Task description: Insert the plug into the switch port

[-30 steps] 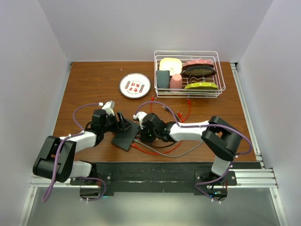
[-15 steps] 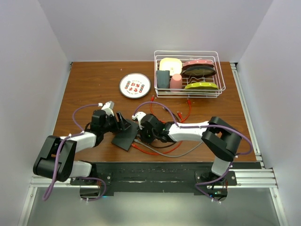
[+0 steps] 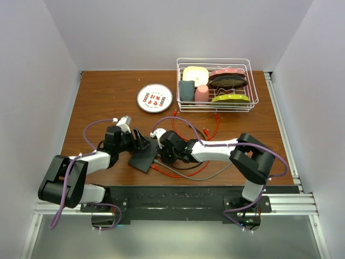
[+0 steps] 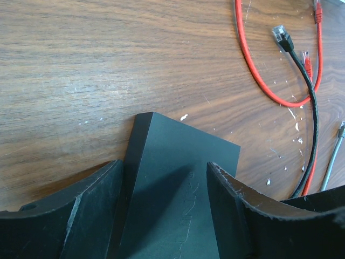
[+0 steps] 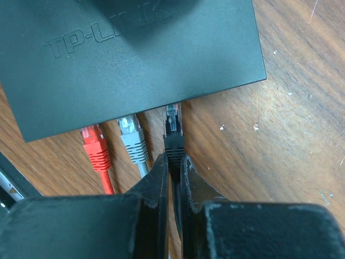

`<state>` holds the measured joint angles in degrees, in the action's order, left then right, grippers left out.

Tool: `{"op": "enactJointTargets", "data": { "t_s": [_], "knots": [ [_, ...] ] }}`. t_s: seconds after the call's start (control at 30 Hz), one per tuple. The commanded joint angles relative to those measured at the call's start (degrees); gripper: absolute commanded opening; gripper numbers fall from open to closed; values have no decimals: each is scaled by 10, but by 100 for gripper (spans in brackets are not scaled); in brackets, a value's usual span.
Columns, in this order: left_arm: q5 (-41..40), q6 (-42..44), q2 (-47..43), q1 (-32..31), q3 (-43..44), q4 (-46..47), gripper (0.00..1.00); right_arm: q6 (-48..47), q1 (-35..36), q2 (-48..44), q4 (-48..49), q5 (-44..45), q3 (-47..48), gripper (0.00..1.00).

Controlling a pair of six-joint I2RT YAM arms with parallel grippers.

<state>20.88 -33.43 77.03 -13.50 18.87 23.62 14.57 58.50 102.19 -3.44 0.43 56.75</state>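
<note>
The switch (image 3: 143,159) is a flat dark-grey box lying on the wooden table near the front. My left gripper (image 3: 141,143) holds its far end. In the left wrist view the fingers of the left gripper (image 4: 164,168) sit against both sides of the switch (image 4: 172,189). My right gripper (image 5: 173,159) is shut on the boot of a black plug (image 5: 173,129). The plug's clear tip touches the port edge of the switch (image 5: 135,54). A grey plug (image 5: 132,139) and a red plug (image 5: 96,148) sit in the ports to its left.
Loose red, black and grey cables (image 3: 186,167) trail over the table around the right arm. A spare black plug (image 4: 281,36) lies beyond the switch. A round white plate (image 3: 154,97) and a wire rack (image 3: 215,59) with dishes stand at the back.
My right gripper has edged left toward the switch, carrying the black plug up to the port edge. The left arm and the switch have stayed put.
</note>
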Motion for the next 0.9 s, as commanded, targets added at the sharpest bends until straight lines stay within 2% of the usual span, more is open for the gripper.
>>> {"op": "enactJointTargets", "data": {
  "t_s": [0.0,0.4,0.87],
  "knots": [
    [58,-17,3,-3,-11,-8,68,5,-1,13,36,15,35,0],
    [70,-16,-11,-3,-12,-3,79,-2,-1,23,4,27,57,0],
    [62,-15,-27,-3,-12,-17,82,-11,-1,24,-42,38,64,0]
  ]
}}
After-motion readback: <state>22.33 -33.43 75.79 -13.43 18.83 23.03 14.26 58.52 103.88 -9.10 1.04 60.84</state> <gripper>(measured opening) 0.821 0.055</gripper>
